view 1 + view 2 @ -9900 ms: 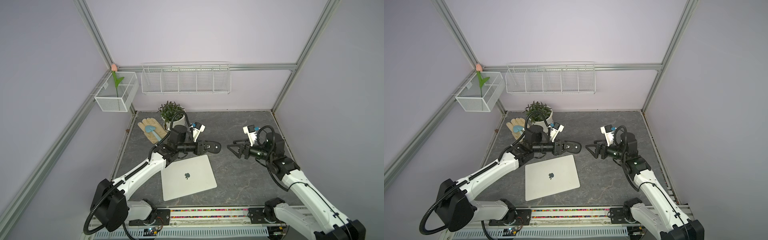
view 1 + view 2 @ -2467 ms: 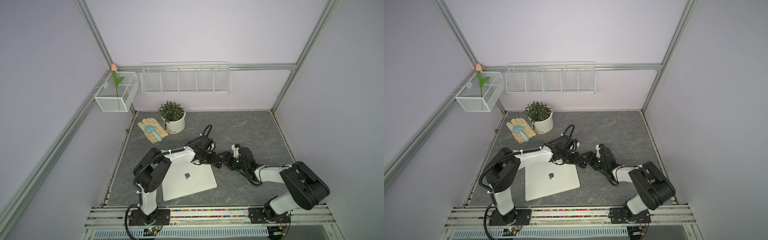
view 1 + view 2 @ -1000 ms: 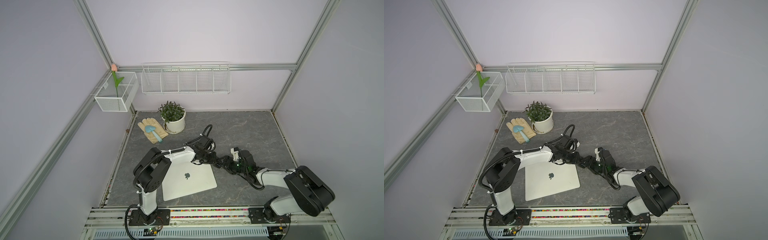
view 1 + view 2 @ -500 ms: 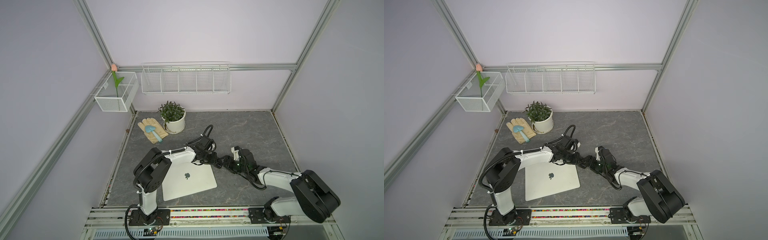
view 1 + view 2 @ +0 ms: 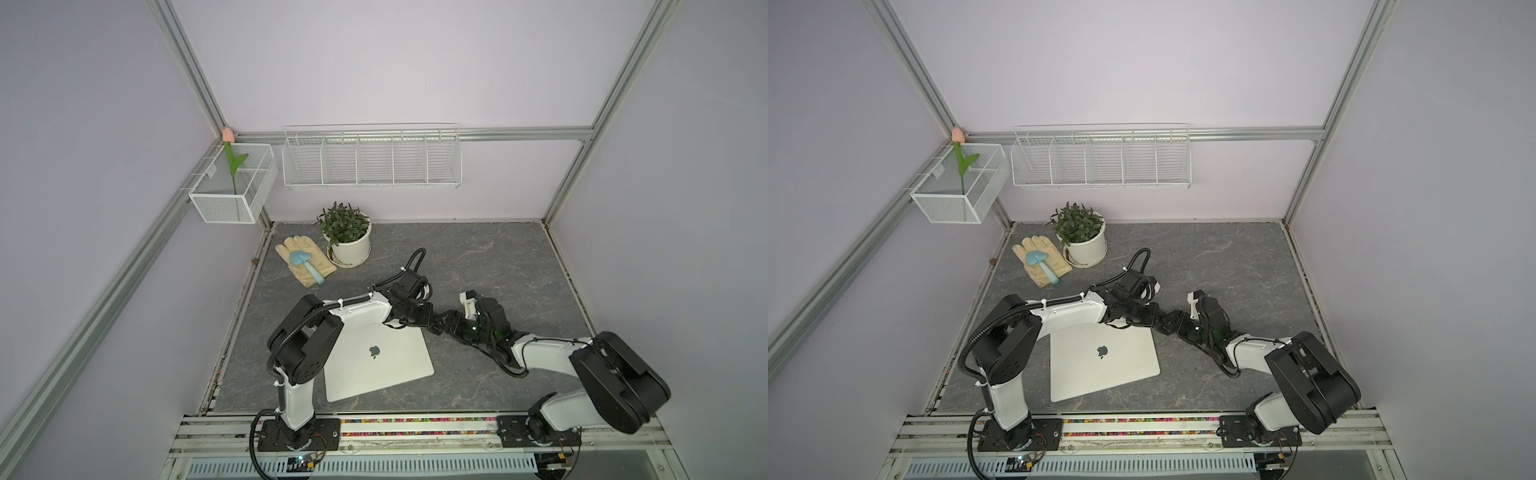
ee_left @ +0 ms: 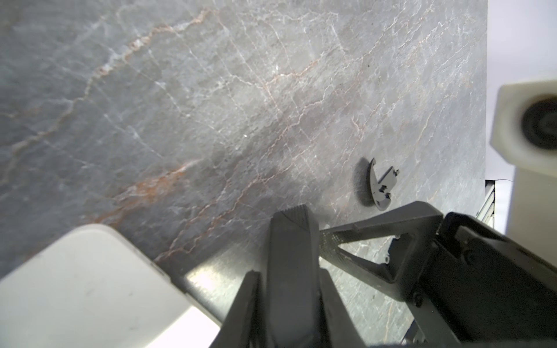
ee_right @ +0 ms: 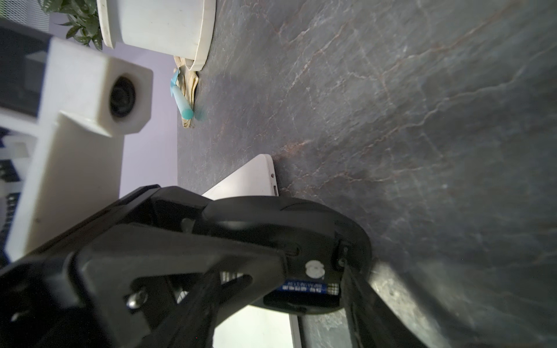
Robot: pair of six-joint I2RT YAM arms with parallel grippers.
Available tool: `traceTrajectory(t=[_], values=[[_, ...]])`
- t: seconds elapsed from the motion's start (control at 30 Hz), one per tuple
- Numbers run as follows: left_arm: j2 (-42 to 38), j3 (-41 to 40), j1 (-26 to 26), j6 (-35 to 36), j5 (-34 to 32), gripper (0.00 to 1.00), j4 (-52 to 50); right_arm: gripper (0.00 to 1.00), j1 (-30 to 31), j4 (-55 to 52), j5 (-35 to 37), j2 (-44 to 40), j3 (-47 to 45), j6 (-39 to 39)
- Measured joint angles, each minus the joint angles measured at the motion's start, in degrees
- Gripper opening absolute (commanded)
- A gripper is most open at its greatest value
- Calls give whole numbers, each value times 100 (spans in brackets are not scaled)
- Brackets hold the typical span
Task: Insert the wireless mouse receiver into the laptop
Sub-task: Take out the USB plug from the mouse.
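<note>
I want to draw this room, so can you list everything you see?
grey marbled tabletop: one, grey, underneath.
slim silver-white rectangular laptop: one, silver-white, closed, front middle.
leafy plant in white pot: one, green, back left.
beige fabric gloves: maybe two, beige, beside pot.
small blue plastic trowel: one, blue, on gloves.
white mesh wall basket: one, white, left wall.
pink artificial tulip: one, pink, in basket.
white wire shelf: one, white, back wall.
thin curved plastic piece: one, black, on tabletop.
black oval computer mouse: one, black, in left hand.
robot arms: two, white-black, from front rail.
left hand: one, black, gripping mouse, by laptop's corner.
right hand: one, black, part open, at mouse.
</note>
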Motion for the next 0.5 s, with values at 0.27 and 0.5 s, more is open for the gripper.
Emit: traceTrajectory(t=[0.27,0.5], values=[[0,31,35,122,-79,0,-20,70,-42,581,-87,232,-103,-2],[9,31,85,225,28,0,-24,73,-105,616,-133,234,-136,-144]])
